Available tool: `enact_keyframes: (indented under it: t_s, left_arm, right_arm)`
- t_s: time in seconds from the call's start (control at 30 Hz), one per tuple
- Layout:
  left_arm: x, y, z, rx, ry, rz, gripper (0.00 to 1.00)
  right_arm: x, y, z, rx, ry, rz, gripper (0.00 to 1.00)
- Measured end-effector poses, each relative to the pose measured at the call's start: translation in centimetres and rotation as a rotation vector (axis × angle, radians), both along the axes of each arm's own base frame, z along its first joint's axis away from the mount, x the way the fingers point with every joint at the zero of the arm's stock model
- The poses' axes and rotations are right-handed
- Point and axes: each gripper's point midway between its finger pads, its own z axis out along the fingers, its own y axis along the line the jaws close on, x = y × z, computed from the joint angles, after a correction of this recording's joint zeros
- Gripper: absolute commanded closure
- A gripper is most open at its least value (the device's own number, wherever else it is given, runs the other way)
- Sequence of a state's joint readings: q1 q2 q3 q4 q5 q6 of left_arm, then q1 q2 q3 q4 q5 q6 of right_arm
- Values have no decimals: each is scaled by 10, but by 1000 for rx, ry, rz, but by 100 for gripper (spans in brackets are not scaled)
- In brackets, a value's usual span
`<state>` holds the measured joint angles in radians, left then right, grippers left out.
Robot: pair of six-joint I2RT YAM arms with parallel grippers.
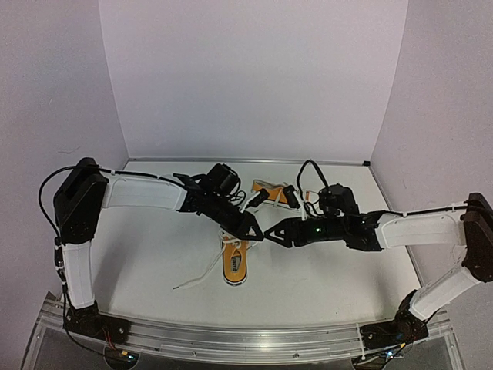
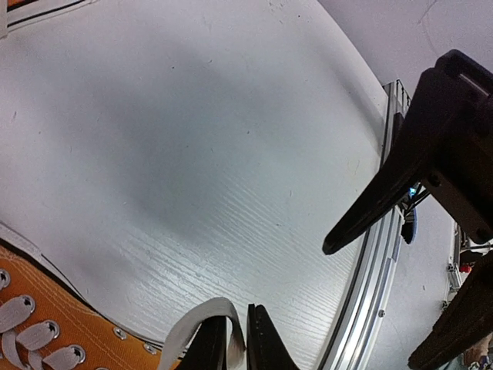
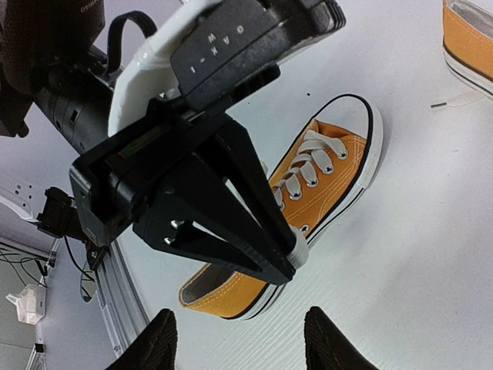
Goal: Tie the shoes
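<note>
One orange shoe (image 1: 235,262) lies mid-table, toe toward the back, its white laces (image 3: 312,166) threaded through the eyelets. A loose lace end (image 1: 196,277) trails left across the table. The other shoe (image 1: 271,193) rests behind it. My left gripper (image 1: 256,233) hovers over the near shoe's laces, its jaws a thin slit apart with a loop of white lace (image 2: 196,320) pinched at the tips. My right gripper (image 1: 271,233) faces it from the right and stands open with nothing between its fingers (image 3: 158,343). Both of those fingers (image 2: 370,208) also appear in the left wrist view.
The aluminium rail (image 1: 246,339) runs along the table's near edge. White walls (image 1: 246,77) close in the back and both sides. The second shoe (image 3: 470,38) lies at the top right corner of the right wrist view. Cables hang off both wrists.
</note>
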<state>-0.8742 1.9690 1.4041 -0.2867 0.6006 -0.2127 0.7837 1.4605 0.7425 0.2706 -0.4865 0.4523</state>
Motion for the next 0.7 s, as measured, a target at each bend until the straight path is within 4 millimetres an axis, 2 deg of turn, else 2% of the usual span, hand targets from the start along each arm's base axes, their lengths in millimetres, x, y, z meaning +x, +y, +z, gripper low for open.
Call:
enact_keyframes:
  t_s: [0.07, 0.2, 0.37, 0.57, 0.7]
  left_arm:
    - [0, -1, 0, 1, -1, -1, 63]
    - [0, 4, -3, 27, -16, 6, 55]
    - [5, 23, 7, 55, -53, 46, 43]
    - [30, 58, 44, 45, -132, 134, 43]
    - [44, 86, 47, 59, -143, 190, 47]
  right_arm:
    - [0, -1, -2, -4, 5, -3, 42]
    - [0, -1, -2, -5, 6, -5, 41]
    - [0, -1, -5, -11, 10, -4, 41]
    - [3, 3, -24, -49, 38, 5, 40]
    - [10, 10, -30, -70, 25, 21, 39]
